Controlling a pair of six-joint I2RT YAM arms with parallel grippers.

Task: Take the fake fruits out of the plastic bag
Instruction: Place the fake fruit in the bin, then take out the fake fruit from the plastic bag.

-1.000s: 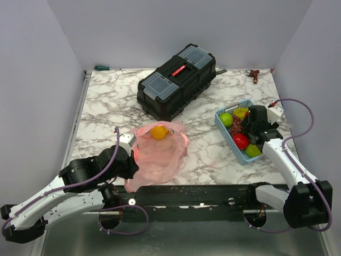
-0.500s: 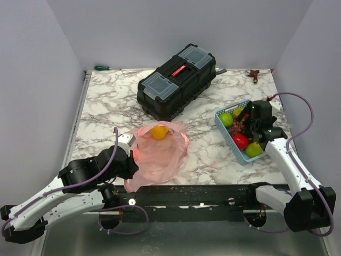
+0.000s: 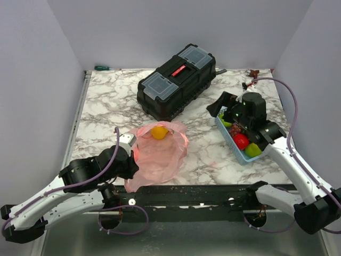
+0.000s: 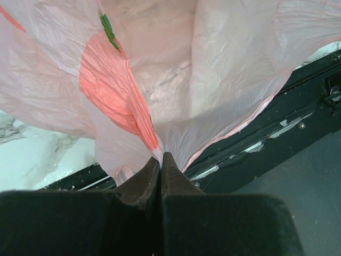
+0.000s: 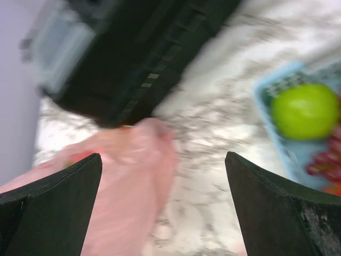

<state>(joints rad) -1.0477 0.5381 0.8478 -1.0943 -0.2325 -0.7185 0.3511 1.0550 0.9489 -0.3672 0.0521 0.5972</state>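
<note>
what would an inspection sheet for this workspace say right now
surface: marble table, no spills seen
job's things: pink plastic bag near front edge, yellow-orange fruit at its mouth; red fruit and green fruit in blue basket
clutter: black toolbox, green-handled screwdriver, small brown object
tools: left tool shut on the bag's film; right tool open, empty, above the basket
cables: purple cables loop along both arms
surroundings: grey walls
</note>
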